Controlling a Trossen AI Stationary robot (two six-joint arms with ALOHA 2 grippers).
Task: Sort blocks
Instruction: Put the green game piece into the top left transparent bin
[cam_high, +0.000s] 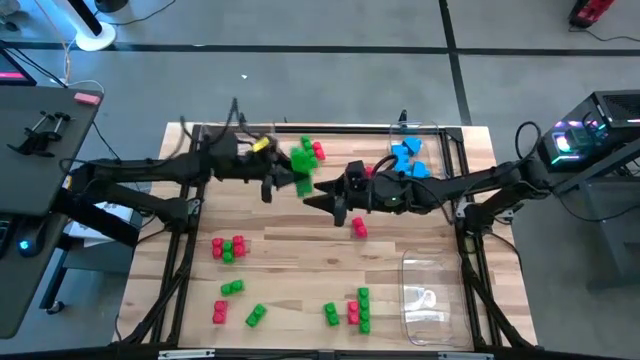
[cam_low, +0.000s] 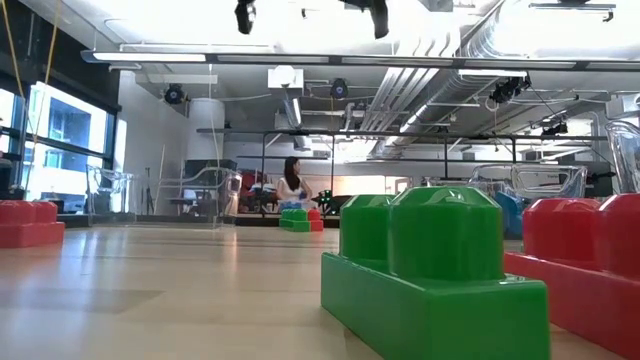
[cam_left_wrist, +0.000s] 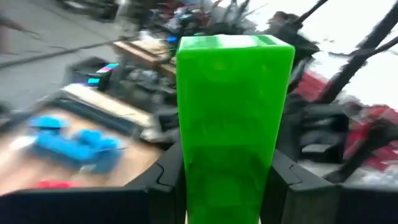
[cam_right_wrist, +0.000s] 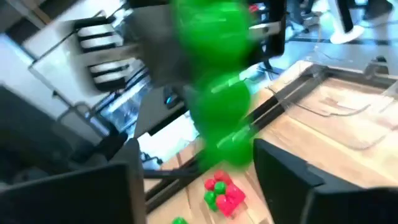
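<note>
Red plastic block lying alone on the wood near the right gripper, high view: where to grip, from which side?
Take the small red plastic block from straight above, fingers across its two narrower sides. It lies alone on the wooden table, so nothing crowds either side; its studs' direction is unclear.

A clear plastic tray (cam_high: 428, 290) lies on the wooden table (cam_high: 300, 270) — a person (cam_low: 292, 186) sits far behind.

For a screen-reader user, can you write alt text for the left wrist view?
A green block stands upright between the left pincer's dark fingers, filling the middle of the picture. Blue blocks lie in a clear plastic bin beyond it.
</note>
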